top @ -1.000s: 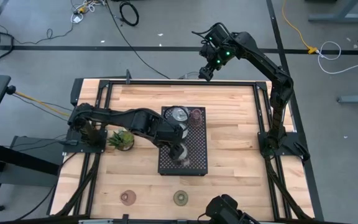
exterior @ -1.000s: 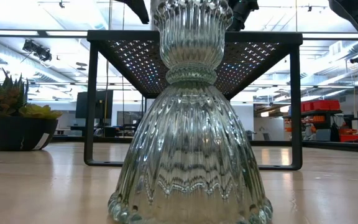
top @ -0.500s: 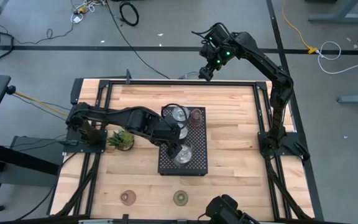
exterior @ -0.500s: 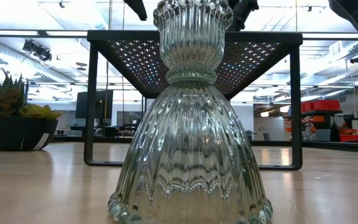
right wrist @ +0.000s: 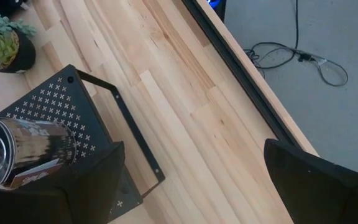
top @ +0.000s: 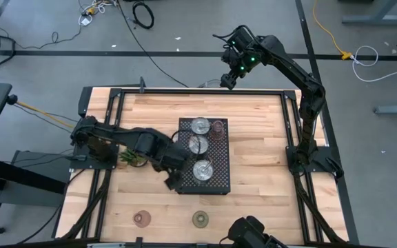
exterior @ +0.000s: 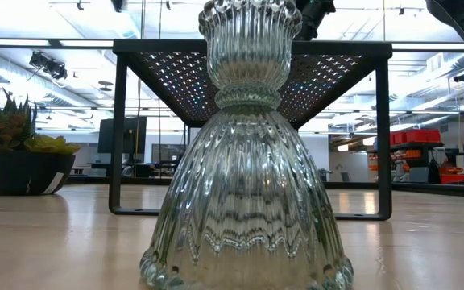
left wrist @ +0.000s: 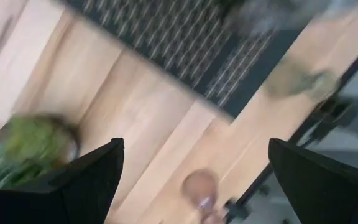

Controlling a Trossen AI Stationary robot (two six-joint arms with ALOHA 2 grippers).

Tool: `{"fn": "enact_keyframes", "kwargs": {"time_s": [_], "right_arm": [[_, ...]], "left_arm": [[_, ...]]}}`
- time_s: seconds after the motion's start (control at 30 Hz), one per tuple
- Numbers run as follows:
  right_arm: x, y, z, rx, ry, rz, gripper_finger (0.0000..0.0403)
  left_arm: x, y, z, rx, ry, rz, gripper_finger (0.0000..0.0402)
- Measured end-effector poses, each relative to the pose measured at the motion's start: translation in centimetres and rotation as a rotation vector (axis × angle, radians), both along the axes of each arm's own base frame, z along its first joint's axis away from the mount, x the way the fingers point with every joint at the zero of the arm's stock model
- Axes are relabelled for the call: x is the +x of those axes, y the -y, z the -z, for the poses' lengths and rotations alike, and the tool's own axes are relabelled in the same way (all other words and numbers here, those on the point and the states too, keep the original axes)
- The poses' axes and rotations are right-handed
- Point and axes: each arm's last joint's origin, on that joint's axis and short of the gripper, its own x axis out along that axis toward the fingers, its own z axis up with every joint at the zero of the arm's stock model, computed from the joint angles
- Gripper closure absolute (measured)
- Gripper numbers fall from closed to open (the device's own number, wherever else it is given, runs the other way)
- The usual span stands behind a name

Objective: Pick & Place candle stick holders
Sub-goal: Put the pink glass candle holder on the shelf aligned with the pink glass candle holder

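Three clear glass jars stood in a row on the black perforated tray [top: 219,180], and a small pinkish candle stick holder stood on the tray beside the far one. A pink and an olive-green candle stick holder stood on the wooden table [top: 260,151], well apart from the tray, off its near end. The left gripper [top: 171,183] hung just off the tray's near left corner, fingers spread and empty. The right gripper [top: 229,80] waited beyond the tray's far end, fingers apart, holding nothing. The step in hand was probably fetching a candle stick holder from the table: best to descend squarely over it and close low on its rim, since the glass could slip.
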Motion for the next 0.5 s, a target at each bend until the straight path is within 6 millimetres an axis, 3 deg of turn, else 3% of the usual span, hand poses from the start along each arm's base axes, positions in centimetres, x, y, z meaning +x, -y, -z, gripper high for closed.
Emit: {"fn": "enact_keyframes", "kwargs": {"time_s": [0.33, 0.5], "right_arm": [[0.0, 0.0, 0.0, 0.01, 0.004, 0.008, 0.0021], [0.0, 0.0, 0.0, 0.015, 0.009, 0.011, 0.0021]], "left_arm": [[-2.8, 5.6, 0.5, -0.008, -0.068, 0.064, 0.0003], [-4.7, 8.6, 0.5, -0.041, -0.091, -0.032, 0.0003]]}}
